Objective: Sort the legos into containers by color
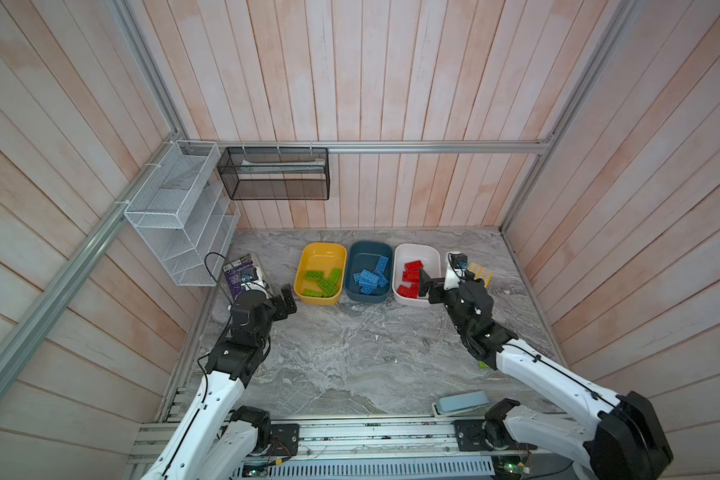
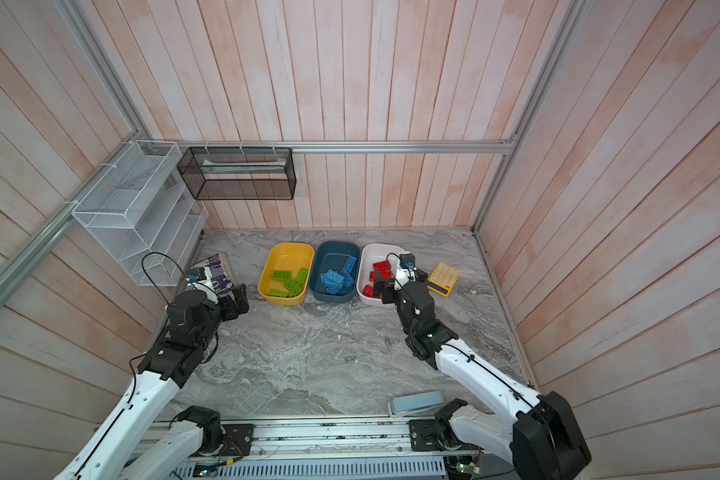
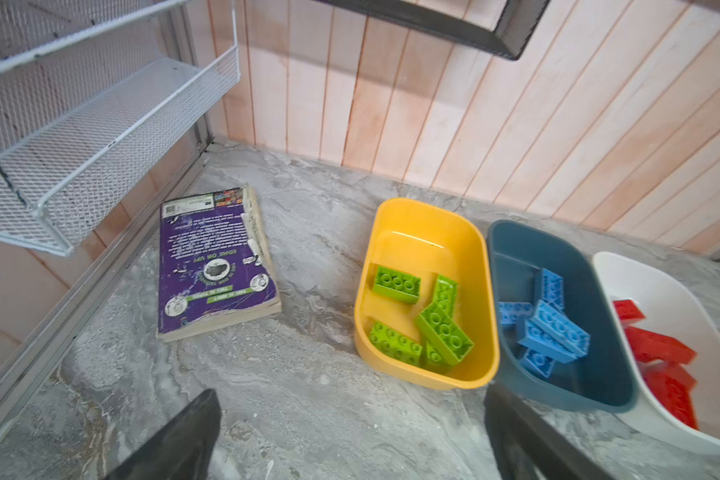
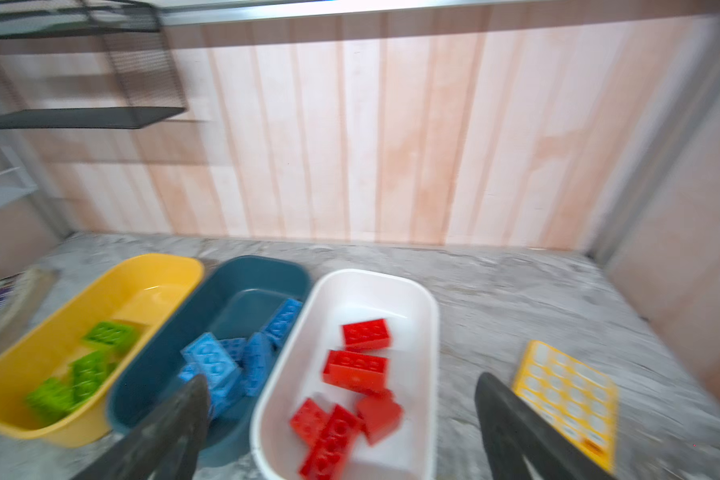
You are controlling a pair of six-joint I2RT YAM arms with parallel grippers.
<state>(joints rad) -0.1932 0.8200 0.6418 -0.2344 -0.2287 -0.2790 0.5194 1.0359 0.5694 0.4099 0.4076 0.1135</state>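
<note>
Three containers stand in a row at the back in both top views. The yellow tub (image 1: 323, 254) holds green legos (image 3: 441, 328), the teal tub (image 1: 370, 251) holds blue legos (image 3: 551, 328), and the white tub (image 1: 417, 252) holds red legos (image 4: 356, 365). My right gripper (image 1: 424, 284) hangs open over the white tub's near end, with nothing between its fingers (image 4: 341, 382). My left gripper (image 1: 288, 300) is open and empty just left of the yellow tub, above bare table (image 3: 350, 399). A lime green sliver (image 1: 483, 365) peeks out from under the right arm.
A purple book (image 3: 217, 266) lies at the back left under the white mesh rack (image 1: 175, 216). A black mesh rack (image 1: 273, 174) hangs on the back wall. A yellow calculator (image 2: 443, 278) lies right of the white tub. A pale blue stapler (image 1: 460, 402) sits at the front edge.
</note>
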